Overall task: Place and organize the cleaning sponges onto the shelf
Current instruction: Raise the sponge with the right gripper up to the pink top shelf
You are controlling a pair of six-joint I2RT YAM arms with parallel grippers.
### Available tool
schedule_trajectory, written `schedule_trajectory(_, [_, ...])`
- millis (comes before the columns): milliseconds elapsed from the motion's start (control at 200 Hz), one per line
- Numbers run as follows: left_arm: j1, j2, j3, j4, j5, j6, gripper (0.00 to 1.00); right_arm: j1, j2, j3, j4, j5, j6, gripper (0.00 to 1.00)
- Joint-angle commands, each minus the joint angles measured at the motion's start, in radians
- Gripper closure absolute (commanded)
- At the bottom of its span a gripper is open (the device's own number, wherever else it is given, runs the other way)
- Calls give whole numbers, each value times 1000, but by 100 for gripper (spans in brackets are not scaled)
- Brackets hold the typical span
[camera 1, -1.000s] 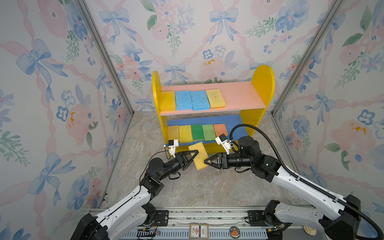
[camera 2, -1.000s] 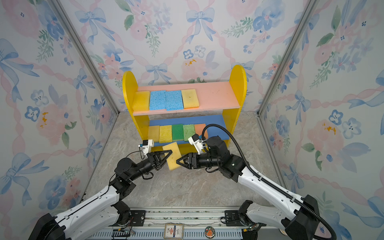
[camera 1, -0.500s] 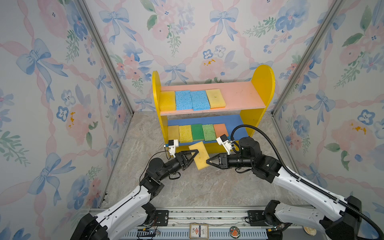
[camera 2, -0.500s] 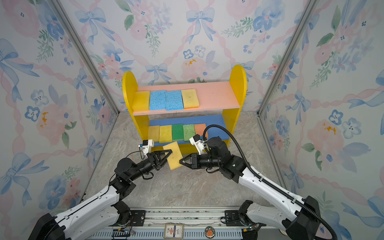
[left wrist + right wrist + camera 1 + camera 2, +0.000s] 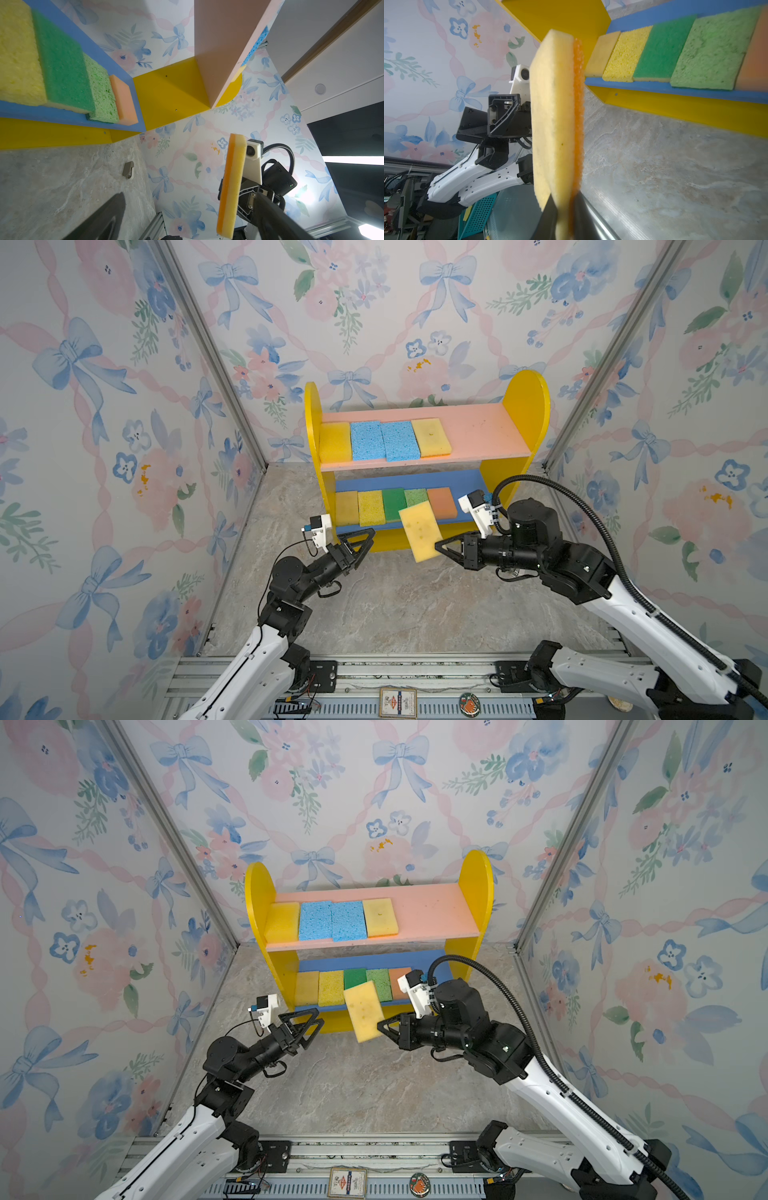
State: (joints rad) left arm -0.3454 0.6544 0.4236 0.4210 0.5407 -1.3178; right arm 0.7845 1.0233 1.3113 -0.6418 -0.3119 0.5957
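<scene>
Nine sponges [image 5: 401, 440] sit shelved — my right pincer [image 5: 436, 546] grips the tenth sponge [image 5: 419, 531] by its end, likely for the pink board [image 5: 478, 431]; left pincer [image 5: 365, 543] gapes empty.

We find free room on the pink upper board [image 5: 478, 435]: its right part lies bare between the row of four sponges [image 5: 384, 441] and the right side panel [image 5: 525, 406]. The blue lower board [image 5: 467, 483] is nearly filled by five sponges [image 5: 395, 506]. Before it, the yellow sponge [image 5: 419, 531] pinched in the right gripper [image 5: 437, 546] hangs across the front, and the left gripper [image 5: 368, 540], jaws wide, stands near the left half. The floor [image 5: 395, 605] between the arms is clear
</scene>
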Motion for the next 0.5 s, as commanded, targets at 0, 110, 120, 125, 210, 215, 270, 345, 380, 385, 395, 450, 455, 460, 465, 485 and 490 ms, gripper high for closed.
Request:
schedule_trajectory(0, [50, -17, 140, -413, 8, 334, 2, -6, -14, 158, -208, 128, -117, 85])
schedule_trajectory(110, [94, 6, 238, -584, -32, 516, 2, -13, 14, 316, -292, 238, -147, 85])
schedule_trajectory(120, [97, 9, 247, -596, -38, 528, 2, -15, 18, 334, -302, 251, -151, 85])
schedule_trajectory(125, [98, 10, 249, -600, -41, 535, 2, -16, 21, 343, -305, 256, -152, 85])
schedule_trajectory(210, [122, 19, 315, -673, -103, 636, 2, -47, 89, 491, -390, 326, -194, 84])
schedule_trajectory(215, [123, 20, 318, -676, -107, 643, 2, -50, 94, 499, -395, 329, -197, 84])
schedule_trajectory(270, [129, 21, 344, -724, -175, 714, 2, -82, 148, 601, -442, 351, -223, 84])
schedule_trajectory(345, [130, 13, 360, -785, -296, 809, 2, -138, 239, 745, -503, 337, -261, 83])
schedule_trajectory(380, [134, 6, 359, -799, -342, 836, 2, -165, 286, 822, -535, 327, -276, 83])
schedule_trajectory(385, [134, 6, 359, -801, -346, 839, 2, -169, 295, 834, -539, 326, -277, 83])
schedule_trajectory(395, [134, 3, 358, -803, -356, 845, 2, -175, 309, 852, -548, 324, -282, 83])
schedule_trajectory(450, [134, -12, 346, -804, -393, 870, 2, -210, 387, 965, -586, 306, -309, 81])
schedule_trajectory(455, [135, -13, 345, -803, -397, 872, 2, -213, 394, 973, -590, 303, -311, 81])
schedule_trajectory(460, [135, -15, 343, -803, -401, 874, 2, -216, 400, 986, -594, 300, -313, 81])
schedule_trajectory(465, [135, -17, 342, -803, -403, 875, 2, -220, 409, 995, -597, 297, -315, 81])
schedule_trajectory(485, [136, -23, 336, -804, -416, 882, 2, -233, 437, 1031, -610, 288, -322, 81])
schedule_trajectory(490, [136, -24, 334, -804, -419, 884, 2, -236, 443, 1040, -614, 286, -324, 81])
